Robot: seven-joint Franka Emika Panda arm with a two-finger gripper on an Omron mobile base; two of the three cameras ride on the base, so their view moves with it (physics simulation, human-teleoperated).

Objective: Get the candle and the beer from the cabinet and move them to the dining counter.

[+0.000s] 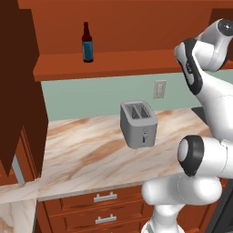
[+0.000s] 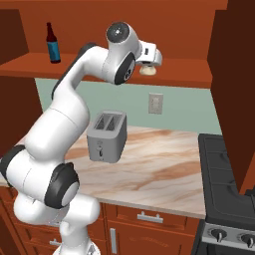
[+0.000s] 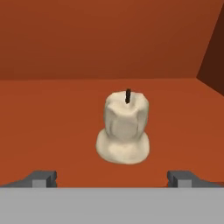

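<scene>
The cabinet (image 1: 104,63) stands open above the marbled counter (image 1: 91,150), its door (image 1: 18,91) swung out at the left. On the counter sits a grey toaster (image 2: 106,135), with a black stove (image 2: 226,194) to its right. The white arm (image 2: 74,114) reaches up into the cabinet at shelf height. The beer (image 1: 87,43) stands upright on the shelf's left part, well apart from the hand. The candle (image 3: 124,127) sits upright on the shelf, just ahead of the claw (image 3: 116,178) and centred between its two fingertips (image 3: 41,178), untouched. The claw is spread wide, holding nothing.
</scene>
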